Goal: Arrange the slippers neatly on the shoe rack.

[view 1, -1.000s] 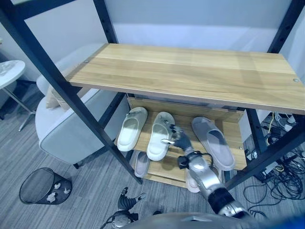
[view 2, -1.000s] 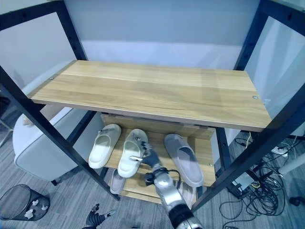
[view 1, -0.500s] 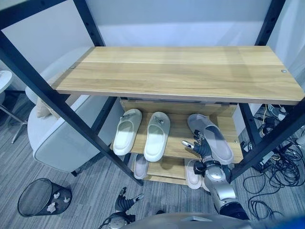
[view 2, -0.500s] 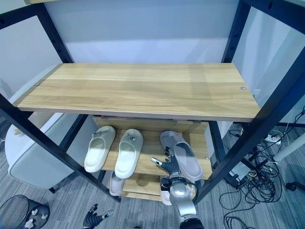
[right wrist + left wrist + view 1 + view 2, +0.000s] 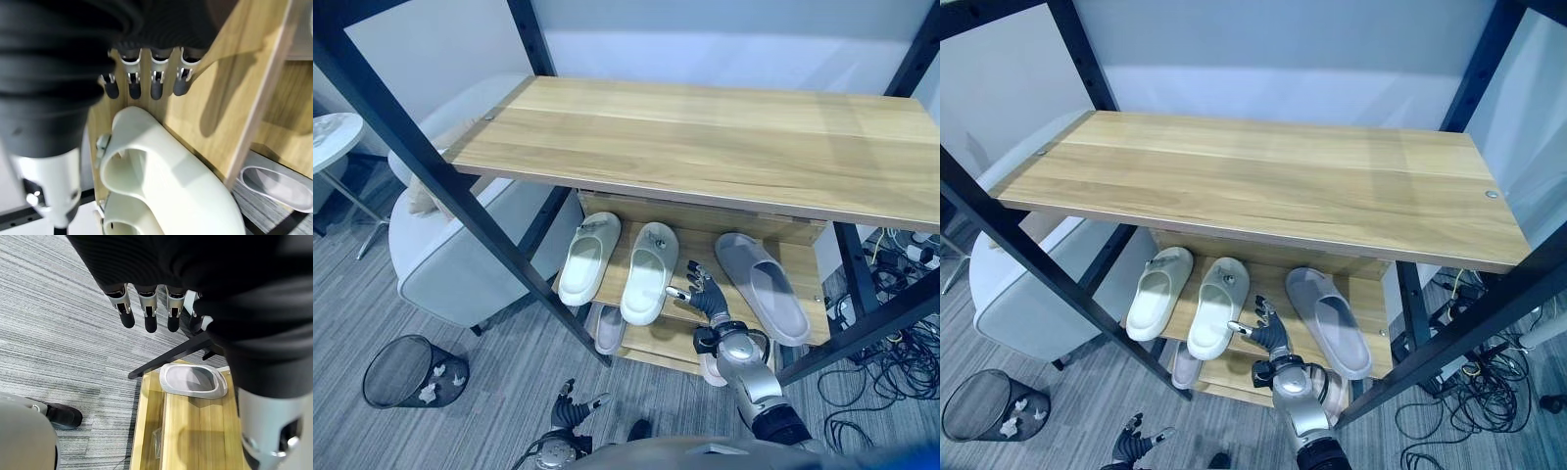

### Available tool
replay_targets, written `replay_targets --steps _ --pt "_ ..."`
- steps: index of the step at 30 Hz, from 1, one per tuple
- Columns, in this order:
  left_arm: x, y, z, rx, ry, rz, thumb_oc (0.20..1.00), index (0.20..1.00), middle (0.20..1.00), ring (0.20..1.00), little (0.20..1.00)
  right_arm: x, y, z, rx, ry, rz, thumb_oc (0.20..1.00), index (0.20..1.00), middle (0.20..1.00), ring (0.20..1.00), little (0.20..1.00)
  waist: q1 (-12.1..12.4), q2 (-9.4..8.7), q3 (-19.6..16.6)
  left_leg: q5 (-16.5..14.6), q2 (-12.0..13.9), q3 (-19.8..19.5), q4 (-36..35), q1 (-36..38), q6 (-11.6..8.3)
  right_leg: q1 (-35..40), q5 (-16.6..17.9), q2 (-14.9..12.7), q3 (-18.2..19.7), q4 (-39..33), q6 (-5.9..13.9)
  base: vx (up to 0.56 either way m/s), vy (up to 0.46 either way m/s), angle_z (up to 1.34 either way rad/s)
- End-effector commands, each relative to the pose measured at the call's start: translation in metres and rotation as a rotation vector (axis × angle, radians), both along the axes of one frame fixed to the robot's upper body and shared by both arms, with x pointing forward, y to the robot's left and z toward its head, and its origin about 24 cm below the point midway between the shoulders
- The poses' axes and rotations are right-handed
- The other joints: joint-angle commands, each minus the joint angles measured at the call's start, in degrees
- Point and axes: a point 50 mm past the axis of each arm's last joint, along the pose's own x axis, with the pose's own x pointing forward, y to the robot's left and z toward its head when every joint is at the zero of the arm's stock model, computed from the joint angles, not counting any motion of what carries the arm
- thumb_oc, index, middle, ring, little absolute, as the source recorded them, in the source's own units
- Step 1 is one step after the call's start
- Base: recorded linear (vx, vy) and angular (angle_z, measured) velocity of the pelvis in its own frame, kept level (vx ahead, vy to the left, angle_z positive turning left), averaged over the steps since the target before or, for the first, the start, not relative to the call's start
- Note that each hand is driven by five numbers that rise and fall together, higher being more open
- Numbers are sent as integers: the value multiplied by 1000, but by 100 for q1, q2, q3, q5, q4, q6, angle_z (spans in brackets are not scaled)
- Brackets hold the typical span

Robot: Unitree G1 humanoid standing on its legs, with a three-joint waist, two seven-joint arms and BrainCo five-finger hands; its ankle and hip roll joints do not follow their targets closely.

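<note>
Two white slippers (image 5: 587,258) (image 5: 648,271) lie side by side at the left of the rack's middle shelf (image 5: 700,266). A grey slipper (image 5: 764,289) lies at an angle on the right of that shelf. My right hand (image 5: 705,299) hovers open at the shelf's front edge, in the gap between the second white slipper (image 5: 161,186) and the grey one, touching neither. On the bottom shelf lie another grey slipper (image 5: 605,331) (image 5: 190,380) and a white one (image 5: 710,367), partly hidden by my right arm. My left hand (image 5: 570,411) hangs open low over the floor.
The wide wooden top shelf (image 5: 705,142) and black frame posts (image 5: 460,206) overhang the slippers. A grey armchair (image 5: 460,264), a black mesh bin (image 5: 411,370) and a round white table (image 5: 333,137) stand to the left. Cables (image 5: 901,372) lie on the floor at the right.
The camera has shifted. My right hand left the second white slipper, swung right to the grey slipper, and now sits back in the gap between them. The slippers have not moved.
</note>
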Motion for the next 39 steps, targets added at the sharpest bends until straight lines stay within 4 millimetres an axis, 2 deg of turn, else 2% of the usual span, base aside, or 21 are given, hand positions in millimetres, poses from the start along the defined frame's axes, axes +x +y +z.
replay_targets --steps 1,3,6,13,24,30,39 --pt "-40 -2 -12 20 152 -75 1000 1000 1000 1000 1000 9 25 25 114 -93 15 1000 1000 1000 1000 1000 190 77 -88 191 219 445 40 -130 157 -187 410 -532 -32 28 552 1 33 0" --pt "-38 1 -11 32 145 -71 1000 1000 1000 1000 1000 8 32 26 148 -80 26 1000 1000 1000 1000 1000 206 65 -80 200 203 411 40 -154 167 -198 409 -561 -56 28 570 -2 36 2" --pt "-40 4 -10 43 147 -67 1000 1000 1000 1000 1000 5 52 30 209 -66 75 1000 1000 1000 1000 1000 242 68 -84 221 146 375 40 -169 189 -177 396 -615 -100 28 598 17 60 6" --pt "-44 4 -12 47 160 -66 1000 1000 1000 1000 1000 5 63 32 224 -63 95 1000 1000 1000 1000 1000 292 80 -109 242 100 332 40 -157 212 -142 394 -688 -169 28 629 14 32 5" --pt "-51 5 -13 49 175 -75 1000 1000 1000 1000 1000 17 53 35 155 -107 73 1000 1000 1000 1000 1000 363 54 -160 281 23 256 40 -212 238 -153 408 -760 -255 28 673 3 9 1" --pt "-55 1 -14 42 187 -81 1000 1000 1000 1000 1000 22 36 31 88 -118 24 1000 1000 1000 1000 1000 353 83 -204 298 8 239 40 -231 240 -167 421 -789 -303 28 688 6 2 0" --pt "-56 0 -14 39 186 -87 1000 1000 1000 1000 1000 24 40 26 80 -92 43 1000 1000 1000 1000 1000 418 88 -252 308 -1 209 40 -241 244 -174 420 -792 -363 28 688 11 1 4"
